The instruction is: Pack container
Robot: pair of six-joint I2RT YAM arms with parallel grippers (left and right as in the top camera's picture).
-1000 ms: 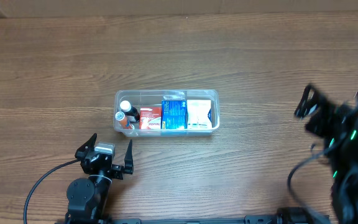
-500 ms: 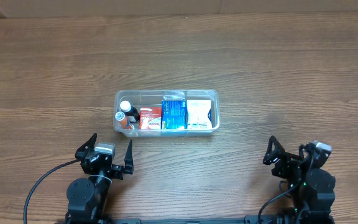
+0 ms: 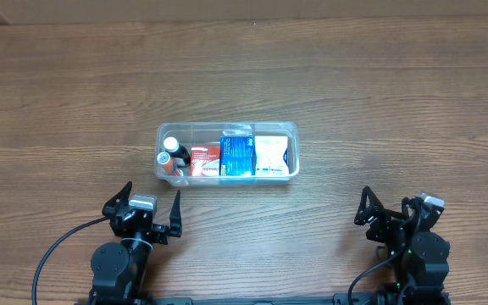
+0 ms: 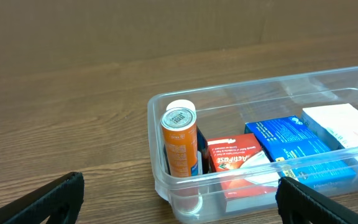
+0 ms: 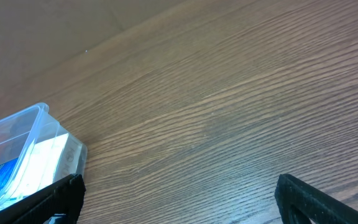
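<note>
The clear plastic container (image 3: 288,129) sits mid-table. Inside it are an orange tube, a dark bottle with a white cap (image 3: 171,146), a red box (image 3: 204,158), a blue box (image 3: 237,155) and a white box (image 3: 270,155). In the left wrist view the container (image 4: 160,115) lies just ahead with the orange tube (image 4: 180,144), red box (image 4: 234,158), blue box (image 4: 291,142) and white box (image 4: 340,121). My left gripper (image 3: 151,207) is open and empty, near the front edge. My right gripper (image 3: 388,207) is open and empty at the front right. The container's corner (image 5: 39,124) shows in the right wrist view.
Bare wooden table (image 3: 354,76) surrounds the container. A brown wall (image 4: 166,25) stands beyond the table's far edge. A black cable (image 3: 53,254) runs from the left arm's base.
My right arm has swung down from the right edge of the overhead view to the front right of the table. The left arm and the container have not moved.
</note>
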